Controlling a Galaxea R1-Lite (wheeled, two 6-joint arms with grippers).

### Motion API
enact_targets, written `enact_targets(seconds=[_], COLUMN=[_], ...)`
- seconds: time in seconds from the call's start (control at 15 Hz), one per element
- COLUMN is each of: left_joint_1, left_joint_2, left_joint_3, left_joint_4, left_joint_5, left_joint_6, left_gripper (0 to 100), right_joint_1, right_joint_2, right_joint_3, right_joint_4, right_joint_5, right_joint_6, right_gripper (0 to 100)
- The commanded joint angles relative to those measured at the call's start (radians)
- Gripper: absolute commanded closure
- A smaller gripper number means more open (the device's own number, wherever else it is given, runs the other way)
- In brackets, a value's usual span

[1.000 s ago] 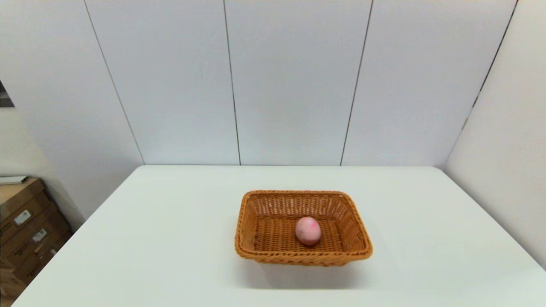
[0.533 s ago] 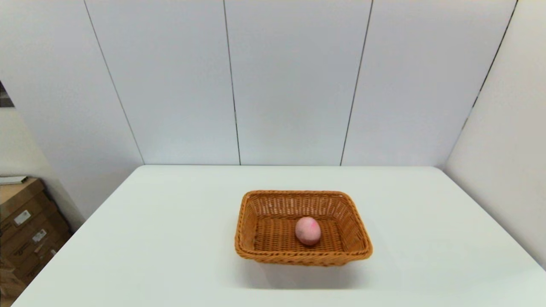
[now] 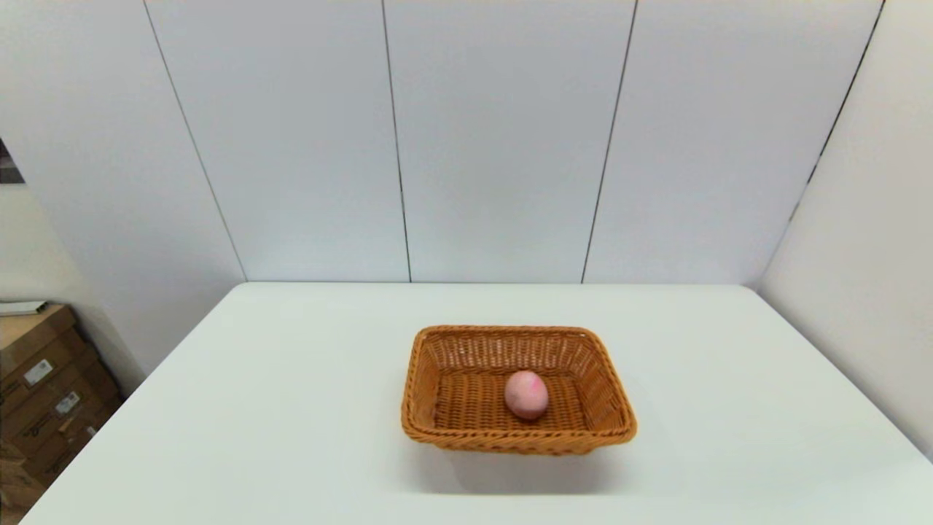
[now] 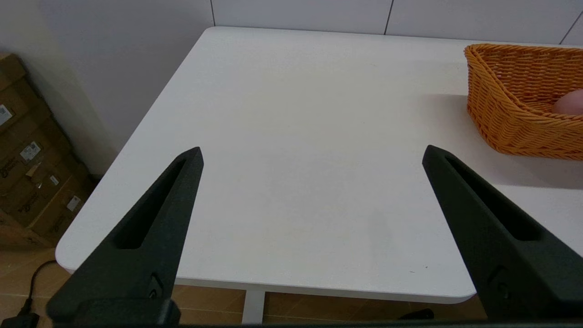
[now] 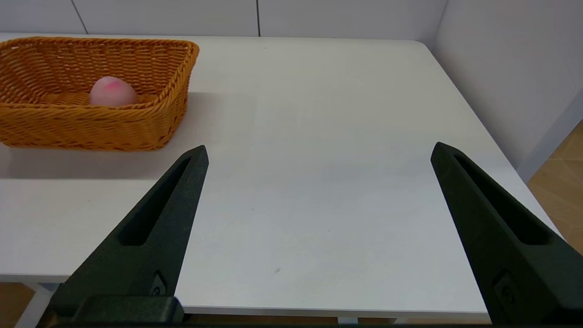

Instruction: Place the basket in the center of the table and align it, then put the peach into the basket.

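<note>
The orange-brown wicker basket (image 3: 452,350) stands near the middle of the white table (image 3: 255,408), its sides square to the table edges. The pale-pink peach (image 3: 526,394) lies inside it on the woven floor, a little right of centre. Both arms are out of the head view. My left gripper (image 4: 312,152) hangs open over the table's near left part, with the basket (image 4: 510,118) and a sliver of the peach (image 4: 571,102) off to one side. My right gripper (image 5: 319,150) is open over the near right part, well apart from the basket (image 5: 91,127) and peach (image 5: 113,92).
Cardboard boxes (image 3: 44,394) are stacked on the floor left of the table. Grey wall panels stand behind the table and along its right side. The table's near edge (image 4: 273,284) lies just below both grippers.
</note>
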Motion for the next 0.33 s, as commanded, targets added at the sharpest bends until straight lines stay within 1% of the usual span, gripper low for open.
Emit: enact_targets(seconds=[0.07,0.13,0.33], left_joint_1=[0.0,0.0,0.0], left_joint_2=[0.0,0.0,0.0], left_joint_3=[0.0,0.0,0.0], left_joint_4=[0.001,0.001,0.001], left_joint_5=[0.001,0.001,0.001], left_joint_6=[-0.001,-0.001,-0.001], left_gripper=[0,0,0], right_joint_1=[0.0,0.0,0.0], right_joint_2=[0.0,0.0,0.0], right_joint_3=[-0.002,0.0,0.0], right_joint_4=[0.002,0.002,0.002], right_joint_5=[-0.003,-0.003,-0.005], right_joint_6=[0.005,0.016,0.019], right_gripper=[0,0,0])
